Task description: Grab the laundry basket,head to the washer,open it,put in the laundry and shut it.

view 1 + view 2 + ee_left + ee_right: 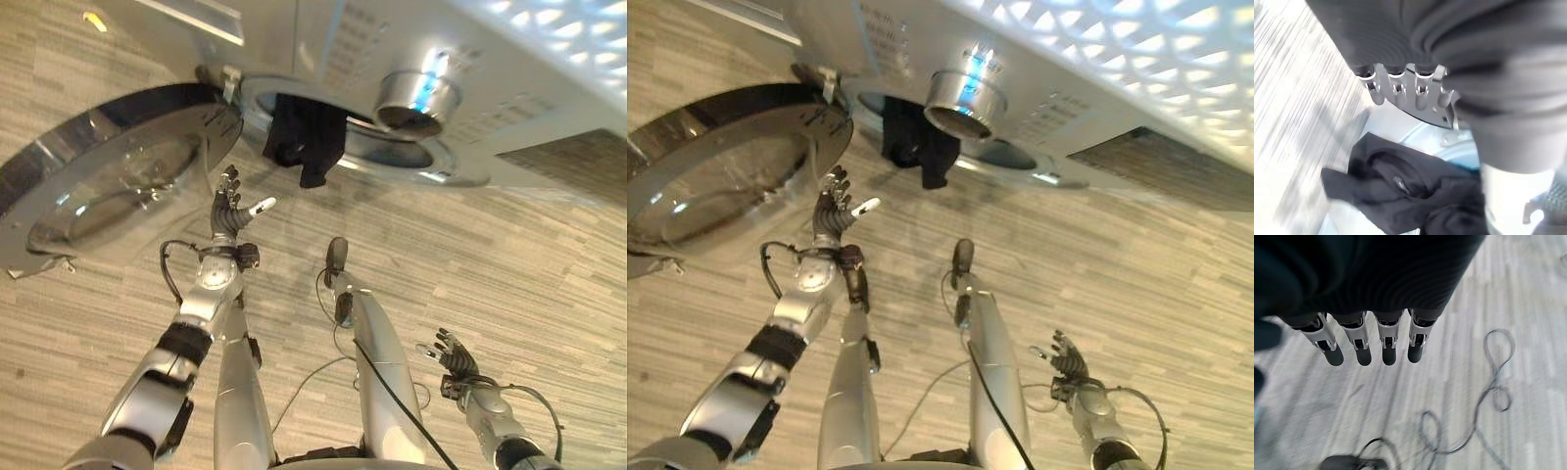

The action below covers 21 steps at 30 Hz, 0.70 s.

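We see the washer (pixel 411 59) across the top of the frame, its silver front tilted away from us, with a shiny round knob (pixel 416 101) in the upper middle. Print runs along the panel beside the knob, too small for us to make out, so we leave it unread.

The washer door (pixel 108 176) stands swung wide at the upper left, its glass bowl facing us, which leaves the drum opening (pixel 392 147) free for loading.

A dark garment (pixel 306 137) hangs half out over the lower rim of the opening, just above centre; we judge it is only partly in and would catch in the door if that were shut now.

Our left robot hand (pixel 231 211) is raised at centre left, between door and garment, holding nothing, fingers loosely spread and thumb out; it looks placed to nudge the cloth further in or to reach for the door.

Our right robot hand (pixel 453 354) hangs low at the lower right over the wood-grain floor (pixel 529 255), fingers straight and empty, idle.
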### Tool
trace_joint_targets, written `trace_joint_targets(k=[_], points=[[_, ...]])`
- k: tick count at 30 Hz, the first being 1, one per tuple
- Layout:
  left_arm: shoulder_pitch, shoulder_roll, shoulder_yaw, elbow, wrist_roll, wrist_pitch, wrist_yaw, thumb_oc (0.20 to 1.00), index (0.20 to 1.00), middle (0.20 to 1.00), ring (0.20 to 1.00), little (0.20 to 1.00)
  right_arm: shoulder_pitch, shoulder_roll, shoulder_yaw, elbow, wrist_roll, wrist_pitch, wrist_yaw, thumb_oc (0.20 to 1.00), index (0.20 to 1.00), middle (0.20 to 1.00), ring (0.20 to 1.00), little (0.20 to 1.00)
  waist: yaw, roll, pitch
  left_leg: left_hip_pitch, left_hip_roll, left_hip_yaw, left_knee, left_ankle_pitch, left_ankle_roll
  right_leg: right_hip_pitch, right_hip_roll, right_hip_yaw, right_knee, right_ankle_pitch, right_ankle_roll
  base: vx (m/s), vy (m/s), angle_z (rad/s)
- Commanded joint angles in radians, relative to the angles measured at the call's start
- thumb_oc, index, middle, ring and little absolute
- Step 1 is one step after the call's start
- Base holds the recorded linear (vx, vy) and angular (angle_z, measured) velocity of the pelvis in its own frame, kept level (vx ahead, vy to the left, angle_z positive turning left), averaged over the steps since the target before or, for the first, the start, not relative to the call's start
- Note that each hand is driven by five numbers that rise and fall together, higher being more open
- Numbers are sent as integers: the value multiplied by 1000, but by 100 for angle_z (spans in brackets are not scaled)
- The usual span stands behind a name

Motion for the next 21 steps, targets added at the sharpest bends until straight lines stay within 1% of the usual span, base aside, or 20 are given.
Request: trace_joint_targets(k=[1,3,5,6,7,10,11,12,15,16,17,18,19,20,21], points=[[-20,38,-53,-146,-105,-38,-125,1000,1000,1000,1000,1000,98,-76,-4,-52,-32,17,-7,1000,1000,1000,1000,1000,-13,-14,24,-100,-13,-29,230,-103,6,97,3,40,-210,126,131,-62,138,1],[18,33,-77,-134,-156,-23,-164,1000,1000,1000,1000,1000,115,-99,-4,-82,-32,16,5,1000,1000,1000,1000,1000,-15,-23,29,-140,-19,-20,302,-135,12,67,0,58,-167,119,132,-55,151,-15],[22,11,-77,-81,-170,-20,-155,1000,1000,1000,1000,1000,126,-109,-11,-81,-31,20,5,1000,1000,1000,1000,1000,-17,-30,35,-170,-22,-13,361,-166,17,41,-1,70,-127,111,133,-43,175,-22],[-2,-17,-91,-15,-170,-17,-148,1000,1000,1000,1000,1000,135,-112,-11,-67,-37,26,-2,1000,1000,1000,1000,1000,-26,-38,43,-213,-22,-3,437,-198,24,9,-5,81,-85,101,134,-28,136,-23],[-2,-17,-91,-15,-170,-17,-148,1000,1000,1000,1000,1000,135,-112,-11,-67,-37,26,-2,1000,1000,1000,1000,1000,-26,-37,43,-214,-21,-3,439,-199,24,8,-4,81,-85,101,134,-28,127,-23],[-31,-53,-89,93,-160,-14,-125,1000,1000,1000,1000,1000,146,-111,-5,-71,-19,30,1,1000,1000,1000,1000,1000,-34,-46,46,-264,-14,-6,551,-247,30,-38,4,94,-12,72,129,-3,81,-18],[-31,-54,-89,93,-160,-14,-125,1000,1000,1000,1000,1000,146,-111,-5,-71,-19,30,1,1000,1000,1000,1000,1000,-34,-46,46,-264,-14,-6,551,-247,30,-38,4,94,-12,72,129,12,69,-21],[-55,-68,-85,169,-160,-5,-120,1000,1000,1000,1000,1000,149,-109,6,-72,-8,38,3,1000,1000,1000,1000,1000,-36,-51,45,-296,-4,-1,629,-283,33,-71,12,102,44,50,126,17,67,-26],[-123,-86,-63,306,-176,9,-109,1000,1000,1000,1000,1000,140,-108,30,-67,-8,47,-2,1000,1000,1000,1000,1000,-45,-60,51,-353,12,-4,758,-333,36,-134,22,111,156,5,116,27,55,-29],[-185,-91,-37,402,-224,28,-110,1000,1000,1000,1000,1000,127,-110,51,-65,-6,55,-2,1000,1000,1000,1000,1000,-52,-68,53,-388,13,-7,830,-364,40,-177,22,116,222,-24,109,43,34,-32],[-212,-83,-25,439,-240,32,-116,1000,1000,1000,1000,1000,117,-110,59,-65,-4,57,-5,1000,1000,1000,1000,1000,-57,-71,51,-405,16,-5,857,-377,40,-195,23,116,242,-31,108,37,25,-21],[-212,-83,-25,439,-240,32,-116,1000,1000,1000,1000,1000,117,-110,59,-65,-4,57,-5,1000,1000,1000,1000,1000,-57,-71,51,-405,16,-5,857,-377,40,-195,23,116,242,-31,108,37,35,-18],[-286,-82,18,536,-277,43,-106,1000,1000,1000,1000,1000,97,-111,77,-67,9,60,-10,1000,1000,1000,1000,1000,-64,-80,46,-429,24,-2,892,-392,37,-226,28,111,268,-41,103,38,23,-17],[-329,-74,38,580,-297,53,-104,1000,1000,1000,1000,1000,83,-112,84,-70,28,59,-13,1000,1000,1000,1000,1000,-69,-86,43,-445,26,-2,915,-401,37,-240,32,106,283,-47,101,77,20,-18],[-384,-69,105,674,-354,69,-97,1000,1000,1000,1000,1000,62,-115,97,-82,54,57,-18,1000,1000,1000,1000,1000,-78,-94,34,-467,33,-6,933,-412,36,-265,41,100,298,-59,99,67,-15,-26]])
